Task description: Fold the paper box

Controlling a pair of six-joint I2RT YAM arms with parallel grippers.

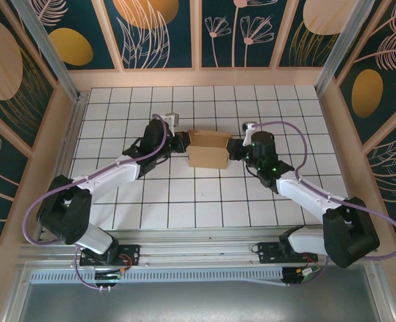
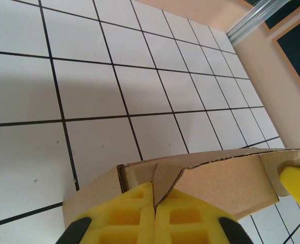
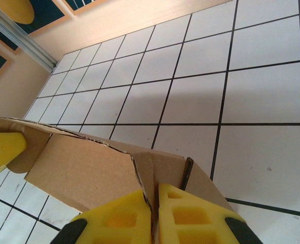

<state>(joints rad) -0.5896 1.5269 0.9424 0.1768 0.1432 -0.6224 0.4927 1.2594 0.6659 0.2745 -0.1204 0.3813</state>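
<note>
Brown cardboard, half-formed: the paper box [image 1: 208, 149] is near the middle of the white gridded table [image 1: 151, 201], between the two arms. We see it as a deep box, open on top. From above the inside shows plain cardboard, with a paler flap or wall along the far side. The long axis runs left-right across the table, one short end toward each arm. We cannot tell whether its base touches the table.

The left gripper [image 1: 181, 143] is at the box's left end. In the left wrist view its yellow foam pads [image 2: 134, 213] are pressed together with a thin end flap of the box [image 2: 215, 188] pinched between them, so it is clamped on cardboard.

The right gripper [image 1: 234, 149] is at the opposite end. The right wrist view shows the same thing: pads [image 3: 185, 213] closed tight on an end flap, with the side wall of the box [image 3: 84, 168] running away to the left. Each wrist view catches the other gripper's yellow pad at the far end.
</note>
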